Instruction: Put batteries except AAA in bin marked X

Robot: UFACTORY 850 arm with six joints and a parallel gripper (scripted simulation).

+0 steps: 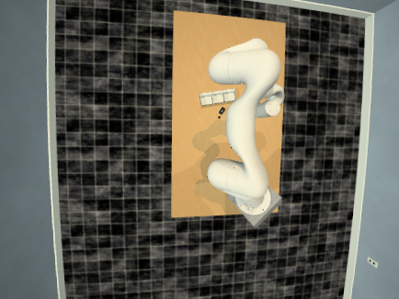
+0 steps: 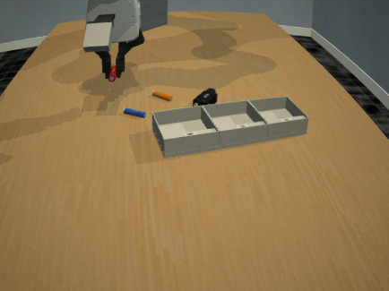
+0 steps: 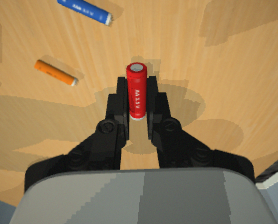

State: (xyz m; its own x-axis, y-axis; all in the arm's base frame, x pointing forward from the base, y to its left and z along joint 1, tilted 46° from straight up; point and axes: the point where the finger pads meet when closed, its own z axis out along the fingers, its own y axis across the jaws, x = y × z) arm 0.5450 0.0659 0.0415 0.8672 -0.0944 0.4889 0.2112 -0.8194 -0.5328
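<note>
From the top, much of the surface [image 1: 188, 48] is hidden by the white arm, and only the row of bins [image 1: 217, 98] and a small black thing [image 1: 222, 110] at about 6 o'clock from it can be seen. In the exterior view, the hand [image 2: 113, 72] is clamped on the red battery [image 2: 113, 74], well apart from the bins, at their 10 o'clock. A blue battery [image 2: 134, 112] and an orange battery [image 2: 161, 96] lie between. In the wrist view, the red battery is gripped near its lower end. It should be lifted straight up, kept level, and carried slowly. The X mark cannot be seen, so the right bin must be found first.
</note>
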